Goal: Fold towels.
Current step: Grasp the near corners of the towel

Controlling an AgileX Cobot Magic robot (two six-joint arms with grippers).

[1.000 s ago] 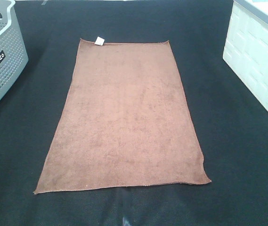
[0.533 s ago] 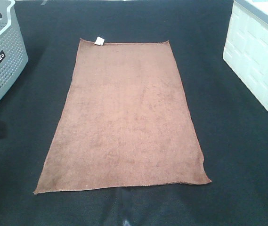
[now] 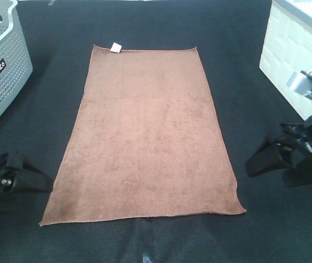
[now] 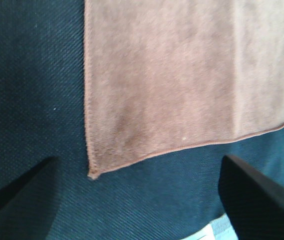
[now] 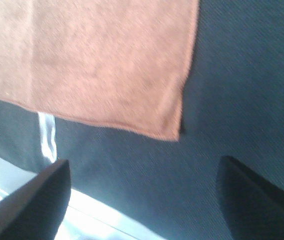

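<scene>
We see one rust-brown towel [image 3: 145,137] spread flat and unfolded on the dark table [image 3: 243,55], long side running away from us. Its small white tag [image 3: 115,48] sits at the far left corner.

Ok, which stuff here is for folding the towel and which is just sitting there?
For the job:
- brown towel, lying flat and unfolded
- left fingers and right fingers, both open, either side of the towel's near end

Just lying about:
- grey basket, far left
- white bin, far right
</scene>
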